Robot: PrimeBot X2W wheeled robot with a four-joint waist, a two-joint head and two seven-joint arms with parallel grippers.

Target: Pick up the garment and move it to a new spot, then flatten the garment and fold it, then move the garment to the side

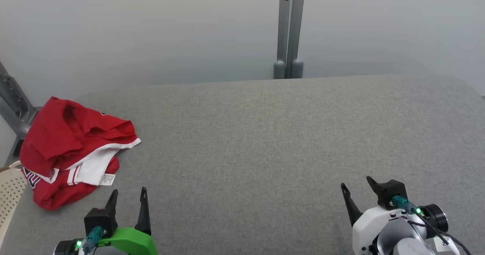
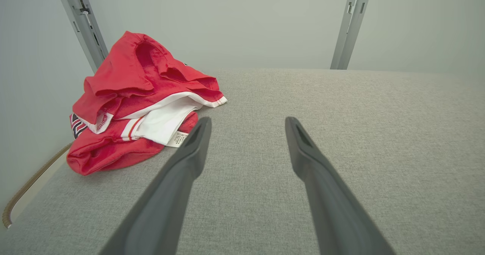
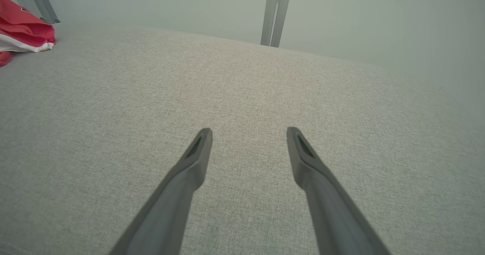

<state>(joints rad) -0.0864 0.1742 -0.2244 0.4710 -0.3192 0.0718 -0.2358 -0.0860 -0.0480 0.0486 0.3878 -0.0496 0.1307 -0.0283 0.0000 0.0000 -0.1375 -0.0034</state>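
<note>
A crumpled red garment (image 1: pixel 72 149) with white trim and a small label lies in a heap at the far left of the grey fabric table (image 1: pixel 265 141). My left gripper (image 1: pixel 129 194) stands open just right of and nearer than the heap, nothing between its fingers. The left wrist view has the garment (image 2: pixel 140 103) ahead and to the left of the spread left gripper (image 2: pixel 246 124). Over bare cloth at the lower right, my right gripper (image 1: pixel 356 185) is open and empty. The right wrist view catches a corner of the garment (image 3: pixel 22 35) far from the right gripper (image 3: pixel 248 133).
A grey double post (image 1: pixel 290 31) stands behind the table's far edge against a pale wall. A slanted metal bracket (image 1: pixel 13 103) rises behind the garment at the left edge. A beige perforated basket rim (image 1: pixel 9 194) sits beyond the table's left side.
</note>
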